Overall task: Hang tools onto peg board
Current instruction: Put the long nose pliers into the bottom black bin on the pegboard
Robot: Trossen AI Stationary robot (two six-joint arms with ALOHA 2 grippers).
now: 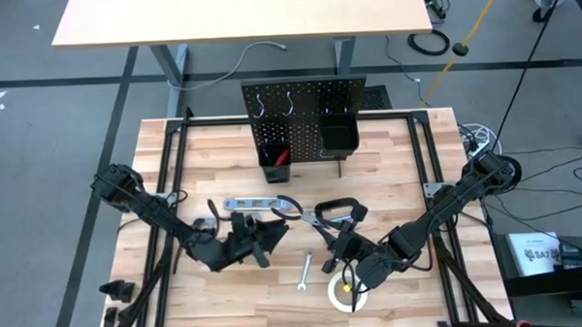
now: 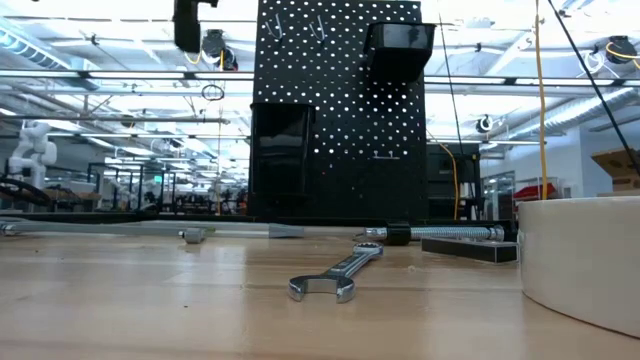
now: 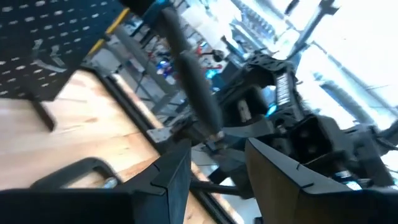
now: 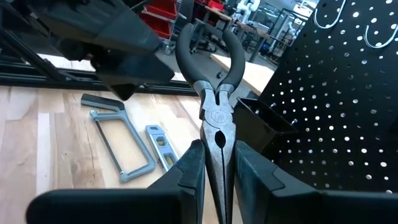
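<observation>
My right gripper is shut on the black-handled pliers at mid-table, and the pliers' handles reach toward my left gripper. My left gripper is open, and one pliers handle stands just ahead of its fingers; I cannot tell whether it touches. The black peg board stands upright at the far side with silver hooks and two bins. A red-handled screwdriver stands in the left bin. The grey hacksaw and the silver level lie flat on the table. My right gripper pinches the pliers by their metal nose between its two fingers. The fingers lie along the pliers, and the handles stick out ahead of the fingertips. The pliers are lifted clear of the table.
A black C-clamp lies beside my right gripper. A wrench lies on the table nearer the front, and a white tape roll stands at the front right. The peg board's bin is off to the far side of the pliers.
</observation>
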